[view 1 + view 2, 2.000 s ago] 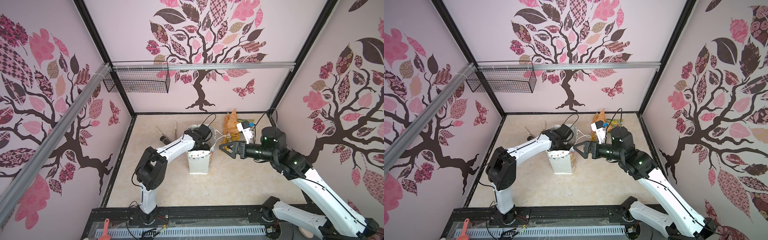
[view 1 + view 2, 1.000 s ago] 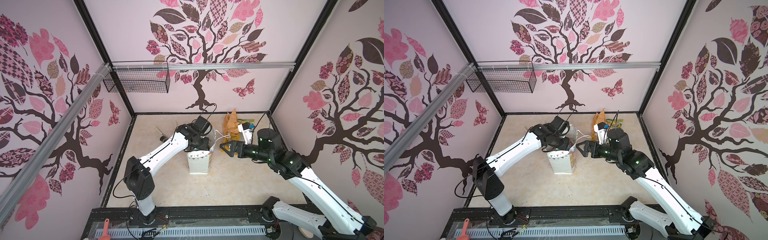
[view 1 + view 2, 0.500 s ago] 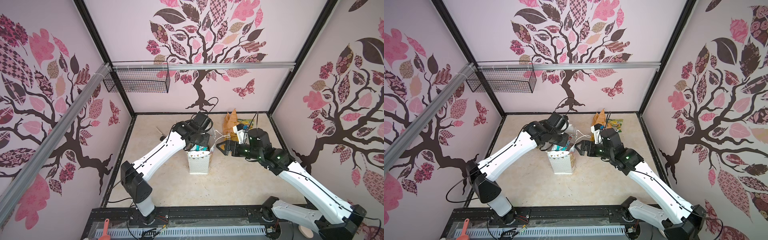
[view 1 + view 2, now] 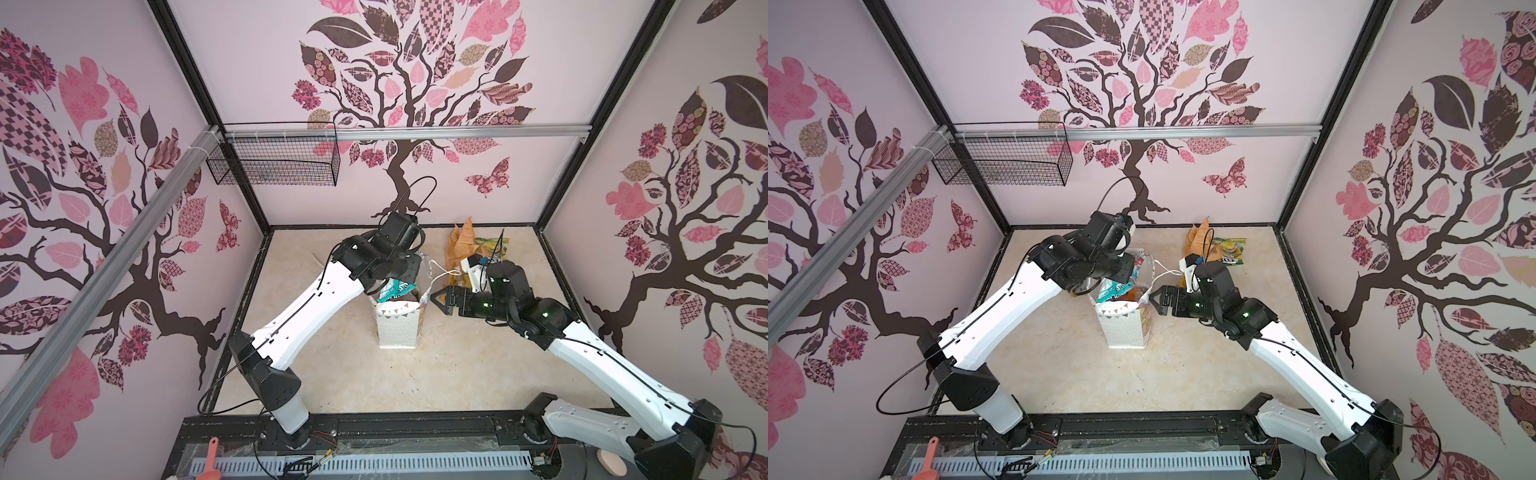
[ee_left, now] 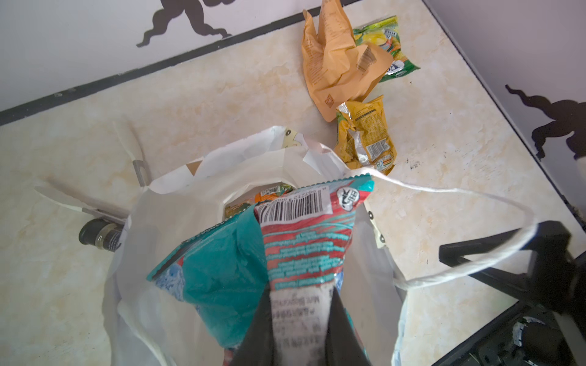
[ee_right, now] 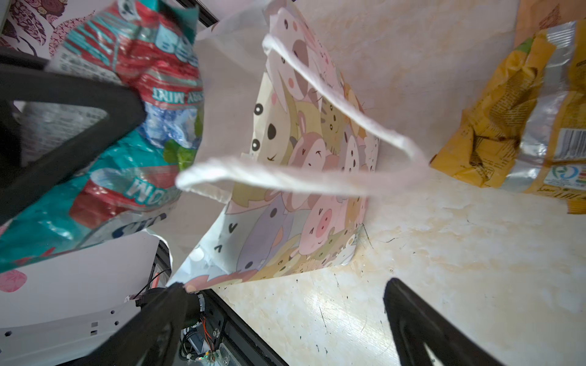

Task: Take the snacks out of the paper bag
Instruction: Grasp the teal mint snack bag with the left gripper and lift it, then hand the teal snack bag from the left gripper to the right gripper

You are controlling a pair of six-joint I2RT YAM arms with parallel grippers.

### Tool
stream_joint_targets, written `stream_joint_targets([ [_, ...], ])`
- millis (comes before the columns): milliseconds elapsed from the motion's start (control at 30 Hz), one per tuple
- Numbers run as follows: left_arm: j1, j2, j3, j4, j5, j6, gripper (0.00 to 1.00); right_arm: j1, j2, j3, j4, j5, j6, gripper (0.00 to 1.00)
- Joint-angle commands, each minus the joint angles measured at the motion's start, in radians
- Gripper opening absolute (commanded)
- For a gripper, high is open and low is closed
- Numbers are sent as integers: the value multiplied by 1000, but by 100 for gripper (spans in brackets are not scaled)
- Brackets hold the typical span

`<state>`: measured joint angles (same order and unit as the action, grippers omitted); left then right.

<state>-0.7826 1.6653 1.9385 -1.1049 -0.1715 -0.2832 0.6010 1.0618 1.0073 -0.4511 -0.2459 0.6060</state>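
Above the open mouth of the paper bag (image 4: 397, 332), my left gripper (image 5: 299, 304) is pinching the teal packet (image 5: 228, 263) by one end, both fingers pressed onto the crinkled foil on either side of its white printed panel. That packet hangs partly out over the rim, its barcoded end pointing toward the back of the bag, where an orange packet (image 5: 264, 198) shows deeper inside. Both top views show the bag standing upright near the middle of the table (image 4: 332, 374), its dotted side with the bunting print facing the front. My right gripper (image 4: 1152, 303) hovers just beside the bag's right side, its fingers spread wide and holding nothing. A white cord handle (image 6: 317, 182) loops out from the bag toward that gripper. In the left wrist view the cord crosses one black finger, though I cannot tell if it touches. Beyond the bag, a mustard-yellow packet (image 5: 367, 136) lies flat on the table just beside it. Farther back a crumpled piece of tan paper (image 5: 333, 63) partly covers a green-and-yellow packet (image 5: 387, 47) near the back wall.
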Motion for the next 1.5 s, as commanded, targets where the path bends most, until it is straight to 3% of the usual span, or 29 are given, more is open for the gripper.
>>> stream_joint_targets([
  [0, -12, -50, 66, 21, -22, 14, 0, 5, -53, 54, -35, 38, 0, 100],
  [333, -57, -99, 106, 68, -37, 58, 0, 5, -128, 166, -55, 88, 32, 100],
  [700, -101, -204, -27, 260, 140, 169, 0, 5, -103, 315, 0, 68, 68, 100],
  [900, -181, -208, -35, 271, 60, 277, 0, 5, -62, 362, 58, 41, 88, 100],
  [1100, -201, -204, -26, 275, 50, 293, 0, 5, -30, 373, 103, -6, 111, 99],
  [1267, -205, -204, -25, 278, 46, 295, 0, 5, -31, 331, 176, -66, 149, 92],
  [1467, -212, -199, -20, 280, 53, 300, 0, 5, -21, 314, 220, -108, 178, 68],
])
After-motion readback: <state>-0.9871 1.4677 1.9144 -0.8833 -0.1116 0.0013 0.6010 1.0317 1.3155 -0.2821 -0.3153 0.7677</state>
